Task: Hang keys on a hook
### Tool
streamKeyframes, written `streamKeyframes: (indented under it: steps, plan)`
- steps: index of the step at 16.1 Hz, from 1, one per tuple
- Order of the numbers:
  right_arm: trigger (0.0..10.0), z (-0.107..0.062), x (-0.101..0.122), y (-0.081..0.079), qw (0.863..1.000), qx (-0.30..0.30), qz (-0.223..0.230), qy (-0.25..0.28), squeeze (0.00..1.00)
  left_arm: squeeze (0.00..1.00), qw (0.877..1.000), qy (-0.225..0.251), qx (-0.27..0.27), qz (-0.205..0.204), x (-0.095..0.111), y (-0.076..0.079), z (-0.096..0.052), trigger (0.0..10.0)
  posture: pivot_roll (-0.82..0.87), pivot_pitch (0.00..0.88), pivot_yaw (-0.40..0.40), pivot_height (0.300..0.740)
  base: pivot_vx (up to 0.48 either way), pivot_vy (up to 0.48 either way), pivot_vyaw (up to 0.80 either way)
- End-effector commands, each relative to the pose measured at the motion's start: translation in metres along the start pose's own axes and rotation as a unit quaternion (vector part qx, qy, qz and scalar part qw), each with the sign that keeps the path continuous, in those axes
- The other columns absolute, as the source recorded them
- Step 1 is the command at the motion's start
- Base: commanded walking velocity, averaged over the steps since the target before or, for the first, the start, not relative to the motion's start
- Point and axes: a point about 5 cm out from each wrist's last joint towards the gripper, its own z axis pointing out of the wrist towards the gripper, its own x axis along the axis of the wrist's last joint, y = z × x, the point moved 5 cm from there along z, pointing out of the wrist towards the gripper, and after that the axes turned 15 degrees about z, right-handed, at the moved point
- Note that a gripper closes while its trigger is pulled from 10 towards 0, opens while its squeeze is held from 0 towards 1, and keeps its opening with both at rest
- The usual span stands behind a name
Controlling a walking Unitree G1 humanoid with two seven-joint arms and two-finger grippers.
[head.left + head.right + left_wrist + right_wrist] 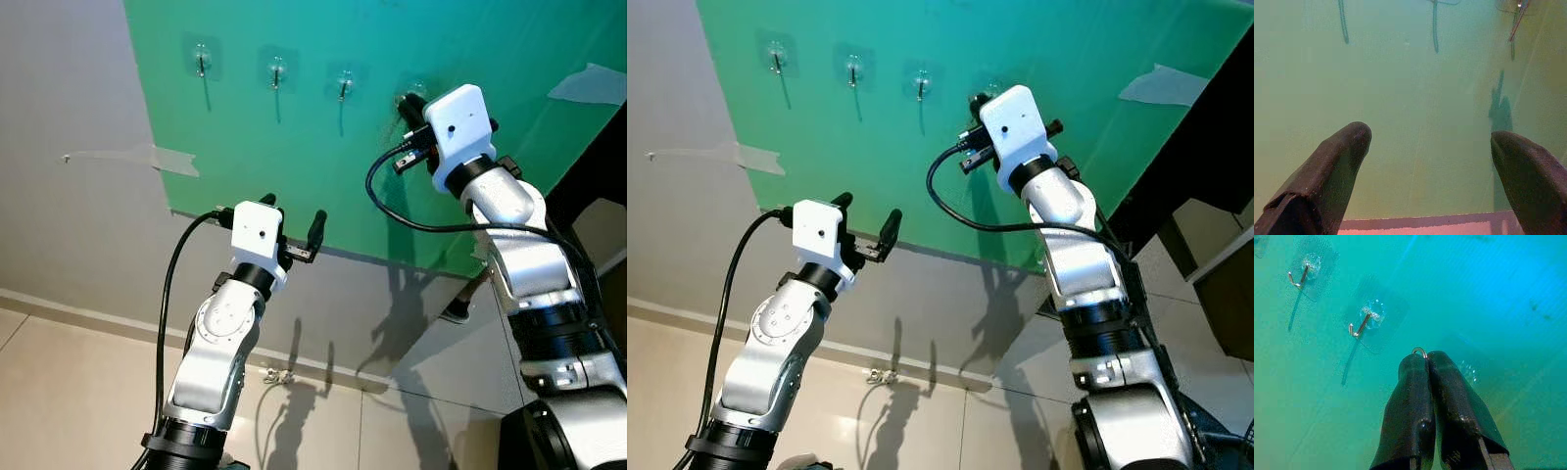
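Right gripper (1426,363) is reaching up against the green sheet (294,137) taped to the grey wall (78,225), at the fourth in a row of small metal hooks on clear adhesive pads. Its two black fingers are pressing tight together, pinching a thin metal key ring (1420,351) whose loop is poking out just above the fingertips. The rest of the keys is hidden, and the fourth hook (409,96) is mostly sitting behind the gripper, so I cannot tell whether ring and hook are touching. The other three hooks (277,71) are lining up to the left. Left gripper (294,230) is hovering lower down, near the sheet's bottom edge, fingers spread wide and holding nothing. A small metallic object (277,374) is lying on the tiled floor (78,401) by the wall.
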Motion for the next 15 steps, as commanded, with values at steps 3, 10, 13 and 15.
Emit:
streamKeyframes:
  steps: [3, 10, 13, 15]
  plan:
    - [0.0, -0.003, 0.004, 0.003, 0.999, -0.012, 0.032, -0.002, 0.00, 0.00, 1.000, -0.002, -0.010, -0.004, 0.000, 0.004, 0.003, 10.0, 0.00, 0.000, -0.122, 0.740, 0.000, 0.000, 0.00]
    - [0.0, 0.004, -0.016, 0.024, 0.990, -0.061, 0.116, -0.042, 0.00, 0.00, 1.000, -0.005, -0.009, -0.004, 0.000, 0.002, 0.003, 10.0, 0.01, 0.000, -0.119, 0.740, 0.000, 0.000, 0.00]
    - [0.0, 0.006, -0.020, 0.035, 0.985, -0.085, 0.142, -0.049, 0.00, 0.00, 1.000, -0.007, -0.007, -0.004, -0.001, 0.001, 0.003, 10.0, 0.01, 0.000, -0.119, 0.740, 0.000, 0.000, 0.00]
    - [0.0, 0.007, -0.020, 0.035, 0.984, -0.085, 0.152, -0.049, 0.00, 0.00, 1.000, -0.007, -0.007, -0.005, -0.001, 0.001, 0.003, 10.0, 0.01, 0.000, -0.118, 0.740, 0.000, 0.000, 0.00]
